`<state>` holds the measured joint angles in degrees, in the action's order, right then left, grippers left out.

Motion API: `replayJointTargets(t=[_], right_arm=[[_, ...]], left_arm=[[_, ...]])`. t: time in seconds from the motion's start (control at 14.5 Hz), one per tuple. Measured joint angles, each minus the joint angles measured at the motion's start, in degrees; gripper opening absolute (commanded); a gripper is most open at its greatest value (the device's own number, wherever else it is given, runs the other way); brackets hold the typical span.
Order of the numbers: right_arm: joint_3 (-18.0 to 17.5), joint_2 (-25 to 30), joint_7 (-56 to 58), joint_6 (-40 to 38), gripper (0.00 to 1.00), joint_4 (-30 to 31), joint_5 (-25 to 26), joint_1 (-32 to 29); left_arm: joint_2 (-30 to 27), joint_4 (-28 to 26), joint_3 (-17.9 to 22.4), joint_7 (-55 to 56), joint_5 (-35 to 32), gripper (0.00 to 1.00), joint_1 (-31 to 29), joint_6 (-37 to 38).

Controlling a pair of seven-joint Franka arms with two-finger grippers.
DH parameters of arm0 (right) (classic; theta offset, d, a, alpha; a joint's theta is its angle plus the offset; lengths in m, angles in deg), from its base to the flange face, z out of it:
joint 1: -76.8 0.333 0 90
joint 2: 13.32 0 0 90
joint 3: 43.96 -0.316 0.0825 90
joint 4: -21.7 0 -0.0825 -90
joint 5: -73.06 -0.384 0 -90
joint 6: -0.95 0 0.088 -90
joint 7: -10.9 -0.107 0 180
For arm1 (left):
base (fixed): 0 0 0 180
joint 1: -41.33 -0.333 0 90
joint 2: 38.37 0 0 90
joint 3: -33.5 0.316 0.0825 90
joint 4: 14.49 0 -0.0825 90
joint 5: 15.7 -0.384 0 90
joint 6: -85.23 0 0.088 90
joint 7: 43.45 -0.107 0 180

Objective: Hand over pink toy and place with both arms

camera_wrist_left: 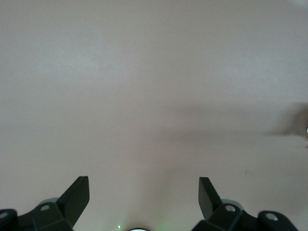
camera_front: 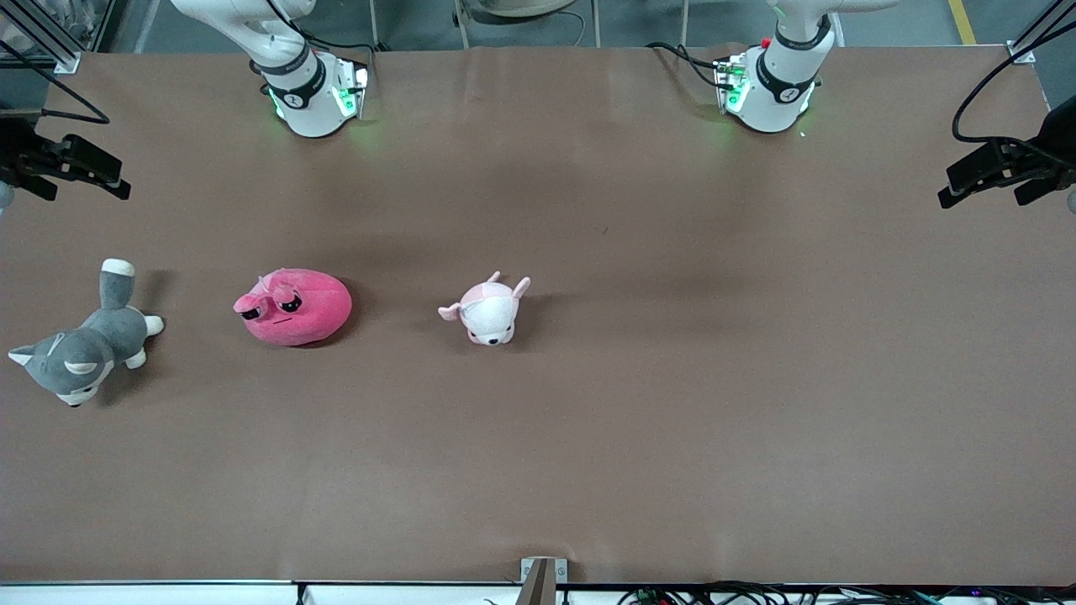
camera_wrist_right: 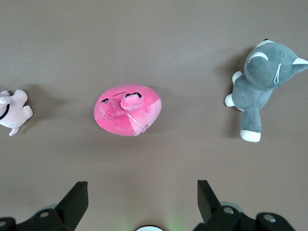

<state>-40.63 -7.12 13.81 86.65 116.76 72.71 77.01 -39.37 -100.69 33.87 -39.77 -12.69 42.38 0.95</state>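
Observation:
The pink toy (camera_front: 294,307), a round hot-pink plush with black droopy eyes, lies on the brown table toward the right arm's end. It also shows in the right wrist view (camera_wrist_right: 128,110). My right gripper (camera_wrist_right: 142,195) is open and empty, high over bare table near that arm's base. My left gripper (camera_wrist_left: 144,195) is open and empty over bare table; no toy shows in its view. Both grippers are at the edges of the front view; the arm bases (camera_front: 307,88) (camera_front: 777,84) show there too.
A pale pink-and-white puppy plush (camera_front: 487,309) lies beside the pink toy, toward the table's middle. A grey-and-white husky plush (camera_front: 88,340) lies at the right arm's end. My black grippers hang at both table ends.

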Motion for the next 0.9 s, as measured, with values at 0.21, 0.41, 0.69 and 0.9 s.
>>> replayJointTargets(t=[0.21,0.41,0.69,0.9], right_arm=[[0.0,0.0,0.0,0.0,1.00,0.0,0.0,0.0],[0.0,0.0,0.0,0.0,1.00,0.0,0.0,0.0],[0.0,0.0,0.0,0.0,1.00,0.0,0.0,0.0],[0.0,0.0,0.0,0.0,1.00,0.0,0.0,0.0]], left_arm=[[0.0,0.0,0.0,0.0,0.0,1.00,0.0,0.0],[0.2,0.0,0.0,-0.8,-0.5,1.00,0.0,-1.1],[0.5,0.0,-0.1,-5.7,-1.7,1.00,0.2,-3.5],[0.6,0.0,-0.1,-6.0,-1.7,1.00,0.3,-3.5]])
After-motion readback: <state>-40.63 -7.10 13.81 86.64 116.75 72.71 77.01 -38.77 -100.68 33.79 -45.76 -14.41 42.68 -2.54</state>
